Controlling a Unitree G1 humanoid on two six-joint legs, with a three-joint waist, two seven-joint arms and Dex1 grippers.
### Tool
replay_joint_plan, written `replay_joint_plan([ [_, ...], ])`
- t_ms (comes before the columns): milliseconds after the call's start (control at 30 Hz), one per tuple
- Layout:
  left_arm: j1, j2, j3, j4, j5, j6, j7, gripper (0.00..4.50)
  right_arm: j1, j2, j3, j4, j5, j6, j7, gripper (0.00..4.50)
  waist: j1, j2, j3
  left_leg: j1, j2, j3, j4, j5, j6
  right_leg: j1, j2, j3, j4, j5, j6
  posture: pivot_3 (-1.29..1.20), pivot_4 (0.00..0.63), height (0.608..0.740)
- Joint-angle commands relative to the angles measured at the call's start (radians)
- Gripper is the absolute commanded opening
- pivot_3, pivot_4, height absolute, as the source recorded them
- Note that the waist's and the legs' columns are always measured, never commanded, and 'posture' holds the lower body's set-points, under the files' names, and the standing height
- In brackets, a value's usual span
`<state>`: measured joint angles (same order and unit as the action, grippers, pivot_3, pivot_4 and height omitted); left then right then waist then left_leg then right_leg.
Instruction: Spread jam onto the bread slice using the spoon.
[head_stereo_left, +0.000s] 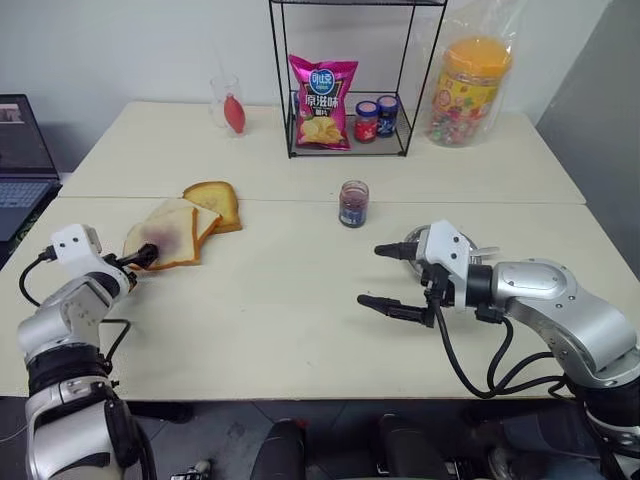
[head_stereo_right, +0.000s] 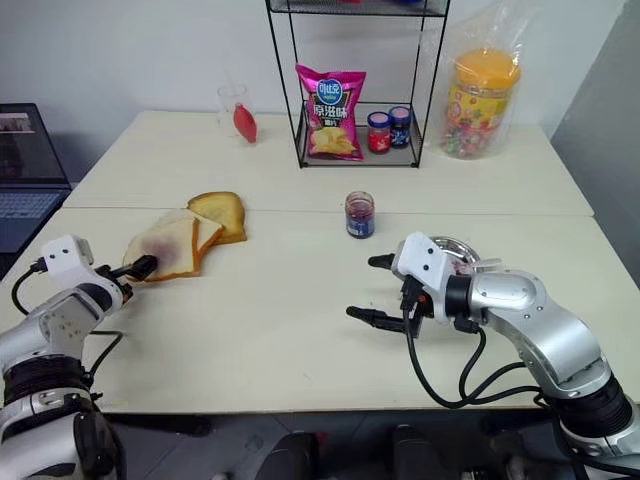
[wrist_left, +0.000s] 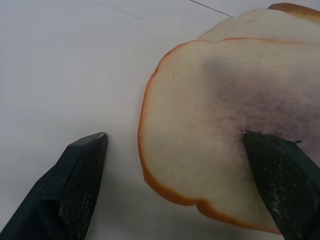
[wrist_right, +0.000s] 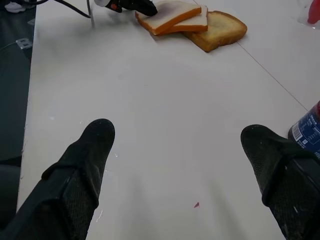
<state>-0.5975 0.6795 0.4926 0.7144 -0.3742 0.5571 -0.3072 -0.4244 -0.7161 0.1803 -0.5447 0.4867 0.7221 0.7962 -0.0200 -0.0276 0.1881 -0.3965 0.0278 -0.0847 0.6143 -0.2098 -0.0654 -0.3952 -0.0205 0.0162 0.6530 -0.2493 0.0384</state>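
Two grippers, left (head_stereo_left: 140, 262) and right (head_stereo_left: 385, 277), gape empty while dark jam (head_stereo_left: 352, 207) fills the lidless glass jar (head_stereo_left: 353, 203) mid-table.

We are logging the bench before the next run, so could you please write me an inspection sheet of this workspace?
Surface: two pale tables pushed together, seam between.
Job's things: bread slice with purple smudge, stacked on another white slice beside a toasted slice; open jam jar mid-table; spoon not made out.
Clutter: wire rack holding chip bag and two lidded jars; glass; candy tub; metal dish behind the right gripper.
Grippers: left gripper open, straddling the bread's edge; right gripper open, empty.
Cables: black leads on both wrists.
Surroundings: laptop at left.
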Motion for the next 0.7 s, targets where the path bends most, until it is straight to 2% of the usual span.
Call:
replay_joint_plan([
  [33, -0.066, 0.007, -0.028, 0.092, 0.018, -0.009, -0.019, 4.50, -0.018, -0.016, -0.018, -0.050, 0.017, 0.013, 0.019, 4.49, 0.003, 0.000, 0.000, 0.000, 0.000, 0.000, 0.000, 0.000, 0.000, 0.000, 0.000, 0.000, 0.001, 0.000, 0.000, 0.00, 0.150, 0.740],
  [67, -0.078, 0.006, -0.031, 0.111, 0.022, -0.010, -0.018, 4.50, -0.021, -0.020, -0.022, -0.054, 0.020, 0.016, 0.023, 4.49, 0.005, 0.000, 0.000, 0.000, 0.000, 0.000, 0.000, 0.000, 0.000, 0.000, 0.000, 0.000, 0.001, 0.000, 0.000, 0.00, 0.150, 0.740],
  [133, -0.099, 0.003, -0.037, 0.143, 0.031, -0.013, -0.018, 4.20, -0.025, -0.028, -0.027, -0.059, 0.027, 0.022, 0.032, 4.50, 0.007, 0.000, 0.000, 0.001, 0.000, 0.000, 0.000, 0.000, 0.000, 0.000, 0.000, 0.000, 0.003, 0.000, 0.000, 0.00, 0.150, 0.740],
  [400, -0.117, 0.002, -0.042, 0.177, 0.039, -0.021, -0.025, 2.51, -0.038, -0.021, -0.065, -0.073, 0.058, 0.019, 0.041, 4.50, 0.010, 0.000, 0.000, 0.003, 0.000, 0.000, 0.000, 0.001, -0.002, 0.000, 0.000, 0.001, 0.006, 0.000, -0.001, 0.00, 0.150, 0.740],
  [700, -0.085, -0.011, -0.025, 0.110, 0.020, -0.014, -0.008, 0.73, -0.034, 0.022, -0.122, -0.068, 0.111, -0.058, 0.063, 4.50, 0.009, 0.000, 0.000, 0.003, 0.000, 0.000, 0.000, 0.001, -0.002, 0.000, 0.000, 0.001, 0.006, -0.001, -0.001, 0.00, 0.150, 0.740],
])
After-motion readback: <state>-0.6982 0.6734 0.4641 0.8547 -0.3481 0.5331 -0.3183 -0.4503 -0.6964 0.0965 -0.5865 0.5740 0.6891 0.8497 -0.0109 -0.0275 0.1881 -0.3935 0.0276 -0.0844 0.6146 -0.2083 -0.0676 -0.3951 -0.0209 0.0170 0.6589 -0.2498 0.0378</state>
